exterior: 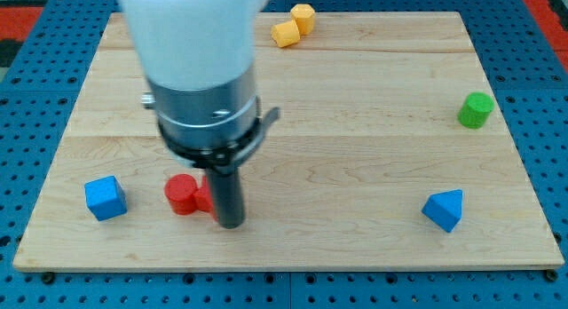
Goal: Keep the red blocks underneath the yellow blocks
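While the arm hangs over the middle left of the frame, the wooden surface [355,122] holds a few small blocks. At the lower left sits a blue cube [106,198]. Next to it, a little to the right, is a red round block [181,194]. A second red block [203,195] touches it, but the rod hides most of it, so I cannot tell its shape. My tip [231,224] rests just to the right of these red blocks, touching or almost touching the hidden one.

There is no claw here, only a straight rod, so nothing can open or close.

At the top of the frame, a bit right of the middle, two yellow blocks [294,26] sit close together. At the far right there is a green round block [476,110], and lower down a blue wedge-like block [444,209].

The red blocks already lie lower in the frame than the yellow ones, but I think the job is to push them up to just below those.

The red blocks look small, hard and light. They should slide easily on the smooth wood. The round one may roll off to the side, so push it through its middle.
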Controlling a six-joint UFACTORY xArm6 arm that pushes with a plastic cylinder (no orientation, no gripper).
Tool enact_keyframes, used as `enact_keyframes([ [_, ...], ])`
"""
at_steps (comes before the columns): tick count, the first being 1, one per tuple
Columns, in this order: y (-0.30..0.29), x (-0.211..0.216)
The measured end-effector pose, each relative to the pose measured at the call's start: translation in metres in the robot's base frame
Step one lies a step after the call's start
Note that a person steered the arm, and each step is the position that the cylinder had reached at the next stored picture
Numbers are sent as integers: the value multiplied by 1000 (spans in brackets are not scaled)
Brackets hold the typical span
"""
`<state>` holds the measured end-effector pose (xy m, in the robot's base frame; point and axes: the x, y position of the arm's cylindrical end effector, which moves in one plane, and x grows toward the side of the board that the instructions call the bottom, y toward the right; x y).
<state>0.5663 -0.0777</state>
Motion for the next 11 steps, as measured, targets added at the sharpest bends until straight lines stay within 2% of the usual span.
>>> enact_keyframes([
  [1,-42,1],
  [3,-78,9],
  [4,-92,-1],
  [6,-82,-67],
  [7,-45,-99],
  [8,-41,-99],
  [9,53,-80],
  [10,41,-7],
  [11,7,52],
])
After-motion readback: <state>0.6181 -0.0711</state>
